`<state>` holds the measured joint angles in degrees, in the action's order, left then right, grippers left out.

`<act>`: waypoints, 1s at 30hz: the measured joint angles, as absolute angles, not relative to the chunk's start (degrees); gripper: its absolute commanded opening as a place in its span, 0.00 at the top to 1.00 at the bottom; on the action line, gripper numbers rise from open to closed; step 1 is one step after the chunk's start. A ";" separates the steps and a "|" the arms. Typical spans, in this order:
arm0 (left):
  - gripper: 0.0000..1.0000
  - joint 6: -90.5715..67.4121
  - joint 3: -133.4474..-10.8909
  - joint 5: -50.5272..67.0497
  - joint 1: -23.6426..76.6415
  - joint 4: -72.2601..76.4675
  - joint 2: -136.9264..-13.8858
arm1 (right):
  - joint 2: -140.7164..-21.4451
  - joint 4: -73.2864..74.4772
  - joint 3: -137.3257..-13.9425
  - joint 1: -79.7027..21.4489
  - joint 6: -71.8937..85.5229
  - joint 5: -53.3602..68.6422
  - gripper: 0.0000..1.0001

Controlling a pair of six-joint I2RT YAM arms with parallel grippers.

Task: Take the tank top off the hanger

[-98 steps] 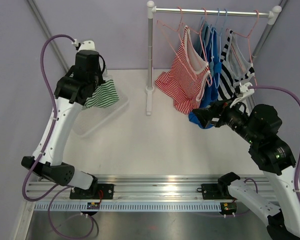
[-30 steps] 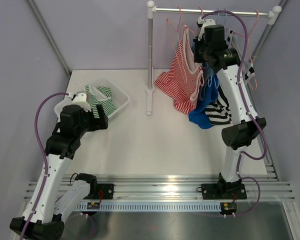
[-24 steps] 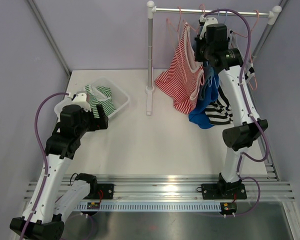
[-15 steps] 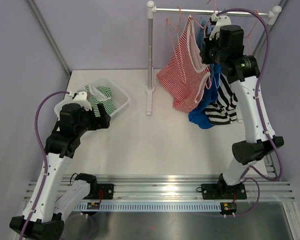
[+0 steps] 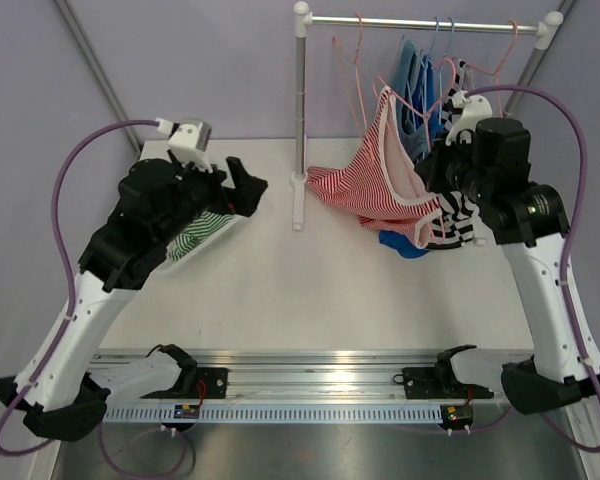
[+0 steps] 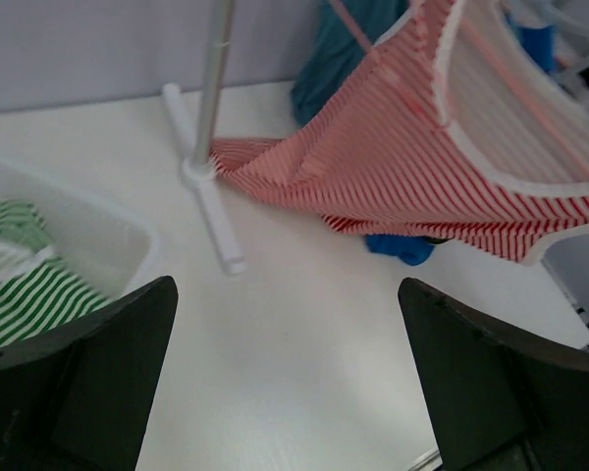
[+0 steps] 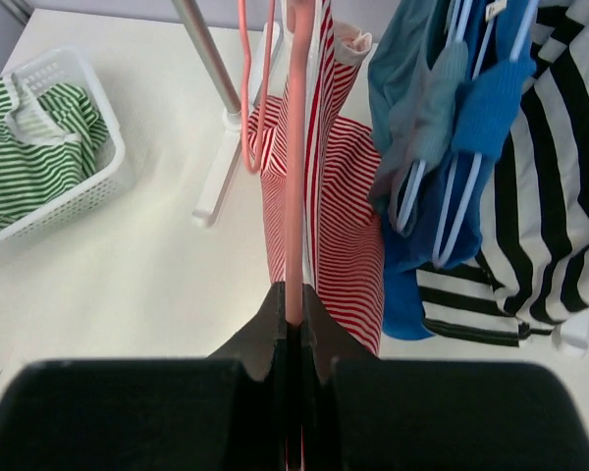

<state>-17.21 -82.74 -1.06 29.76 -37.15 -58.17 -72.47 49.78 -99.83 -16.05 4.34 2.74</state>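
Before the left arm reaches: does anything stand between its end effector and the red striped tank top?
Partly: the rack post stands before one corner of the tank top. Right of the post, the open left end effector faces the cloth freely.

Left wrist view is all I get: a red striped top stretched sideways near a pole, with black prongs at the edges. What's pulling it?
Observer: The right gripper. It is shut on the pink hanger that carries the red striped tank top.
Operator: Is other clothing up there too?
Observer: Yes, a black-and-white striped top hangs beside some blue tops.
Operator: Are there any hangers with nothing on them?
Observer: One bare pink hanger hangs from the rail, close to the pole.
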 measured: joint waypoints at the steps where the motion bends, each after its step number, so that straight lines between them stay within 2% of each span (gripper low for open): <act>1: 0.01 -16.75 -84.86 -2.11 33.61 -35.77 -60.20 | -70.67 50.37 -98.59 -16.05 4.43 2.92 1.00; 9: 0.01 -8.10 -95.39 -5.72 55.31 -24.58 -79.22 | -52.62 56.58 -93.38 -16.05 7.53 5.13 1.00; 13: 0.01 -3.38 -99.77 -5.82 60.01 -20.75 -86.61 | -47.22 59.70 -93.93 -16.08 8.14 7.51 1.00; 18: 0.02 -0.78 -104.42 -6.20 60.12 -16.58 -91.72 | -46.15 63.79 -94.19 -16.05 7.88 8.78 1.00; 19: 0.07 -0.43 -105.27 -6.55 60.01 -16.01 -92.42 | -46.28 64.58 -94.11 -16.05 7.79 9.19 1.00; 23: 0.10 0.97 -106.87 -8.60 59.94 -14.31 -94.21 | -46.19 66.37 -93.60 -16.12 7.70 12.08 1.00; 28: 0.33 2.92 -107.57 -11.44 59.94 -13.58 -96.29 | -45.04 66.37 -93.60 -16.25 7.51 16.60 1.00; 30: 0.36 3.51 -107.55 -12.40 59.94 -13.76 -96.75 | -44.75 66.37 -93.60 -16.40 7.46 17.32 1.00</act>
<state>3.51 -107.55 -12.40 59.94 -13.76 -96.75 -44.75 66.37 -93.60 -16.40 7.46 17.32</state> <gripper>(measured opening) 0.675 0.045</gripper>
